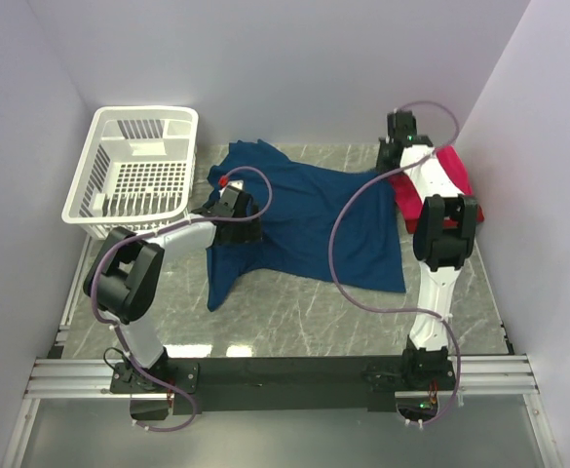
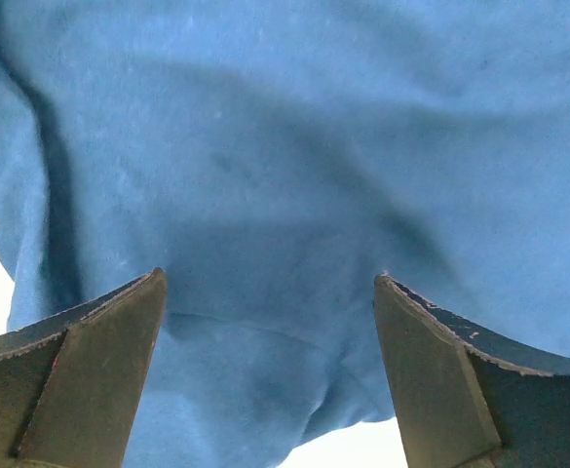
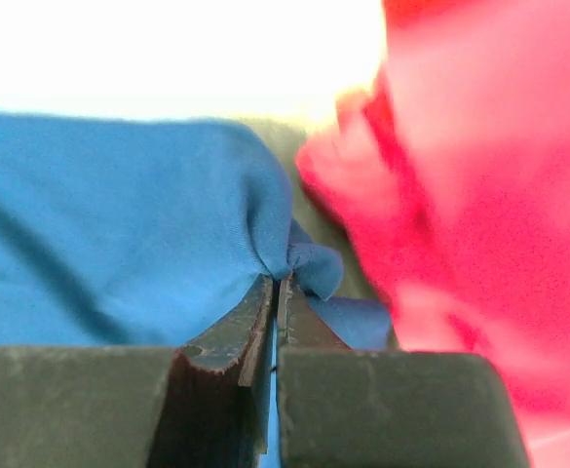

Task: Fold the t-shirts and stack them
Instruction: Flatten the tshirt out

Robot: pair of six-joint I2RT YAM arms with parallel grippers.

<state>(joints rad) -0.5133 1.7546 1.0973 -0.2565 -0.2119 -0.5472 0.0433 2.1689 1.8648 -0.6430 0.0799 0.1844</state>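
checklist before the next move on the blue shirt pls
1. right gripper gripping the navy t-shirt: ok, shut on a pinched fold near its far right corner.
2. left gripper gripping the shirt: not ok, jaws wide open over blue cloth, nothing pinched.
3. Left fingers touching the cloth: cannot tell.
4. red t-shirts out of the right grip: ok, only blue cloth is pinched, though red lies close beside it.
5. Shirt lying flat: not ok, rumpled on the table.
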